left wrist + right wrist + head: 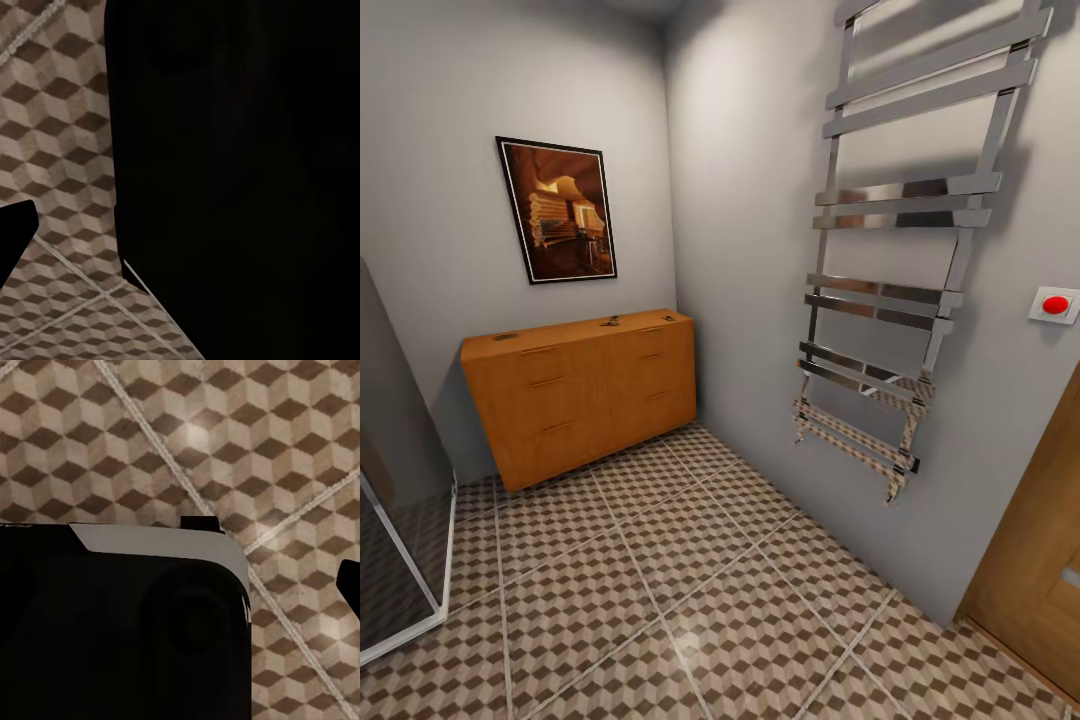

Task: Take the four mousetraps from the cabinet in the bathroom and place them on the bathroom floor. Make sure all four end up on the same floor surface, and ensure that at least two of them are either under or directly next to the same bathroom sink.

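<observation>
Three small dark mousetraps [610,322] visible on top of the cabinet [585,390], cabinet in the room corner below a framed picture [557,209], patterned bathroom floor [690,590] before it, chrome towel rail [905,260] on the wall to its right, a dark fingertip of each arm in view, both grippers open.

Black robot body [120,637], pale grey rounded top edge, dark fingers [13,232]

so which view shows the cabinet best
The head view: the cabinet stands whole against the back wall under a framed picture, drawer fronts and handles plain, small dark items on its top. The two wrist views look down at the bathroom floor and dark robot parts, giving nothing of the cabinet.
</observation>
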{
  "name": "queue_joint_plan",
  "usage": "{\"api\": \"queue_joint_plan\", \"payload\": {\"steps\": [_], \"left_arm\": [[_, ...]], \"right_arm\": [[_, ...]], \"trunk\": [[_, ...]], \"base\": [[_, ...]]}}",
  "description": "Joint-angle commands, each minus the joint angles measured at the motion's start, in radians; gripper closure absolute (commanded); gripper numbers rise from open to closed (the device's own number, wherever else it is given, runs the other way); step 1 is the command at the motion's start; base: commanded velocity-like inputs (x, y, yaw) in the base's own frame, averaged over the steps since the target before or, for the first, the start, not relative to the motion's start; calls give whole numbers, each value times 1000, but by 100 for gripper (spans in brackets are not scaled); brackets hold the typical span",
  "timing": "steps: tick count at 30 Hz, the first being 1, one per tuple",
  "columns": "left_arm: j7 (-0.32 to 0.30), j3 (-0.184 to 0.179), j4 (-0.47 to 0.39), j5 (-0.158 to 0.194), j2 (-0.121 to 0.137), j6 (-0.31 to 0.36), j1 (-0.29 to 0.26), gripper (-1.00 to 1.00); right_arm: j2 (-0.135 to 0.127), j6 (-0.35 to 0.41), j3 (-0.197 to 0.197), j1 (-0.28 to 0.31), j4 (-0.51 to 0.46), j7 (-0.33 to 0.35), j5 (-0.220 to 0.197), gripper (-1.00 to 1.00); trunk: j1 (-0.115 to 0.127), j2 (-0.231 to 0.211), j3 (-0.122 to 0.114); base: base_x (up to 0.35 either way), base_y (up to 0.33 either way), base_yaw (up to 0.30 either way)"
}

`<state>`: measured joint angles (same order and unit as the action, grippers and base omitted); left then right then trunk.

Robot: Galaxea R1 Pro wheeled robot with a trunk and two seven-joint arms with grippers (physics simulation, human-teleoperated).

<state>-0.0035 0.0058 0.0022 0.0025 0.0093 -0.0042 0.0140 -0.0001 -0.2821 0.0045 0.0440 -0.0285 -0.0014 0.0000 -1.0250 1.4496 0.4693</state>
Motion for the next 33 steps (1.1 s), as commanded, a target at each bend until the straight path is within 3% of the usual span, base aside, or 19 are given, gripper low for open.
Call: {"api": "queue_joint_plan", "payload": {"steps": [1, 9, 20, 28, 33], "left_arm": [[-1, 1, 0, 1, -1, 0, 0, -100], [-2, 0, 3, 0, -17, 0, -1, -100], [4, 0, -36, -1, -20, -21, -1, -100], [14, 1, -266, -3, -17, -74, -16, -100], [48, 3, -407, -1, -19, -77, -56, -100]], "right_arm": [[0, -3, 0, 1, 1, 0, 0, -100], [0, -3, -1, 1, 1, 1, -4, -100], [1, -10, -2, 5, -14, 1, -1, -100], [-3, -7, 1, 16, -192, 0, 2, -100], [-6, -2, 2, 63, -263, -2, 4, -100]], "trunk": [[0, 0, 1], [0, 0, 1], [0, 0, 1], [0, 0, 1], [0, 0, 1]], "base": [[0, 0, 0], [0, 0, 0], [0, 0, 0], [0, 0, 0], [0, 0, 0]]}}
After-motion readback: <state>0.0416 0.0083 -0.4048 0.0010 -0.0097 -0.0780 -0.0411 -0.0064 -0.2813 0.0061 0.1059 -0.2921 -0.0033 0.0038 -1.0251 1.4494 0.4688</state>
